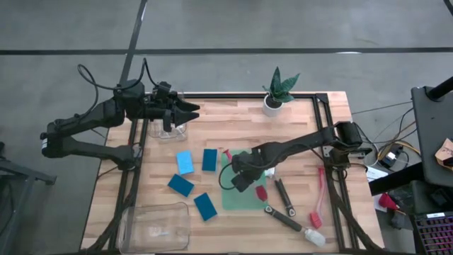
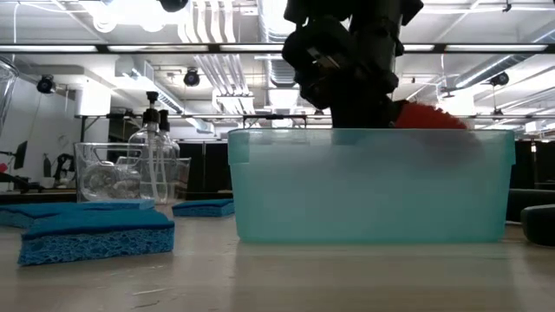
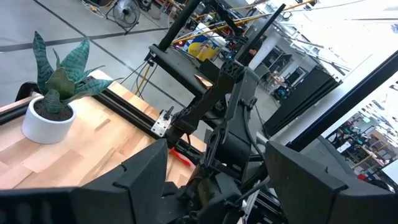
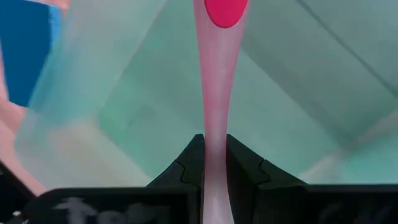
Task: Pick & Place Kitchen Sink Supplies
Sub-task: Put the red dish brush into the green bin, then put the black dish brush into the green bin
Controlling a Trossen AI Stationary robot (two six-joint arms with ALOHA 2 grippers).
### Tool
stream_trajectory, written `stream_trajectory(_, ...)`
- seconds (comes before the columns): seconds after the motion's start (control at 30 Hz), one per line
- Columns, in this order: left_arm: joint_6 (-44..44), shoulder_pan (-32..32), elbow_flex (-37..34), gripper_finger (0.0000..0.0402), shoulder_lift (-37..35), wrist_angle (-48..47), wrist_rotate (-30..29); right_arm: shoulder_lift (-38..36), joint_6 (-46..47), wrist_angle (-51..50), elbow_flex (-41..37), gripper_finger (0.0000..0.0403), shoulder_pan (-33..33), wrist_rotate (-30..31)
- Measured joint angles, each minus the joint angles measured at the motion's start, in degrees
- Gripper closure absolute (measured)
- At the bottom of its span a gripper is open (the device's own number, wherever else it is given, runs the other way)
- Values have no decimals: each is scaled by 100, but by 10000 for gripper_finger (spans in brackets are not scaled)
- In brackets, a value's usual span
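Observation:
My right gripper (image 1: 241, 175) hangs over the translucent green bin (image 2: 368, 186) and is shut on a red brush. The brush's red bristle head (image 2: 425, 114) shows just above the bin's rim. My left gripper (image 1: 190, 110) hovers open above a clear bin (image 1: 170, 129) at the table's far left. Clear black-topped bottles (image 2: 152, 156) stand in that bin. Several flat blue sponges (image 1: 184, 162) lie on the wood left of the green bin. More brushes, black ones (image 1: 284, 200) and a red one (image 1: 319, 198), lie on the table to its right. My right gripper pinches the brush's thin pink-red handle (image 4: 214, 118) between its two fingers, which lie across the handle. It comes from above, pointing down into the green bin. The brush is lifted, with its red ends (image 1: 260, 192) sticking out on both sides of the fingers.
A potted green plant (image 1: 277, 92) stands at the table's far edge. A second clear bin (image 1: 157, 227) sits at the near left corner. Black frame rails (image 1: 333, 142) run along the table's sides. A white-headed brush (image 1: 311, 236) lies near the right front.

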Motion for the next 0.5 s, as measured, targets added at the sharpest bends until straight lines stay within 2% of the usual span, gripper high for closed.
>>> stream_trajectory(0.27,1,0,0,140,9,-44,0,2,311,141,-263,364,-57,-150)
stream_trajectory(0.5,3,2,0,140,9,-45,0,4,192,176,-276,312,-67,-158)
